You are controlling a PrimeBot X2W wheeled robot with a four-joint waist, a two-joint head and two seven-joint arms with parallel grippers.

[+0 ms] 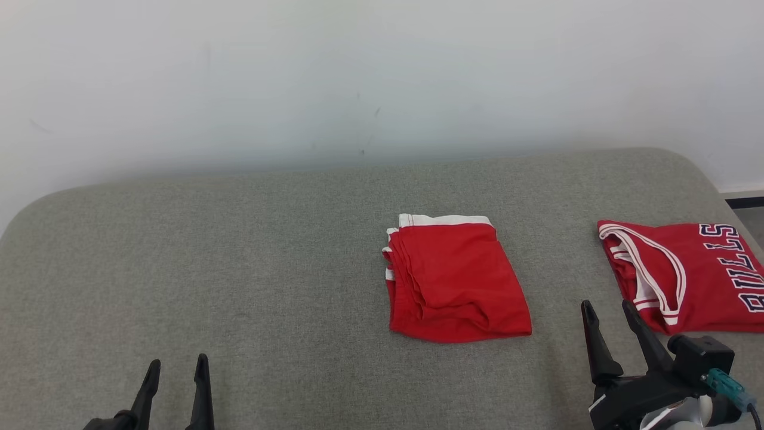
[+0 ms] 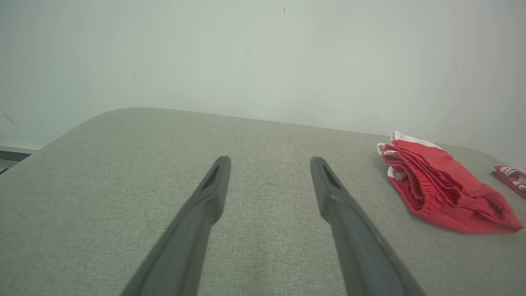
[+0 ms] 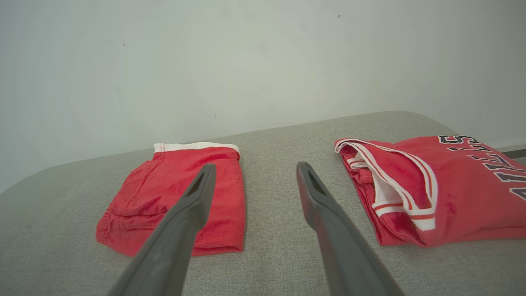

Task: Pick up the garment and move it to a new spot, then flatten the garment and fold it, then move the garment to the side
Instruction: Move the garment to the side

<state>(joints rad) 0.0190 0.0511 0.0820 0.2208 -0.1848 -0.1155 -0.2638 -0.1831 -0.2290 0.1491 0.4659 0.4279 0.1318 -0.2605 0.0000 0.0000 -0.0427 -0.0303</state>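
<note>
A folded red garment [image 1: 459, 280] with white trim lies flat on the grey padded surface [image 1: 239, 269], a little right of centre. It also appears at the right in the left wrist view [image 2: 444, 185] and at the left in the right wrist view [image 3: 144, 193]. My left gripper [image 1: 179, 359] is open at the near left, well away from it, with bare fabric between its fingers [image 2: 270, 159]. My right gripper [image 1: 607, 303] is open too, hovering near the front right between the garment and a jersey, holding nothing [image 3: 255, 165].
A second folded red jersey [image 1: 704, 275] with white trim and dark lettering lies at the right edge of the surface [image 3: 464, 189]. A pale wall runs behind. The surface's rounded corners fall away at far left and far right.
</note>
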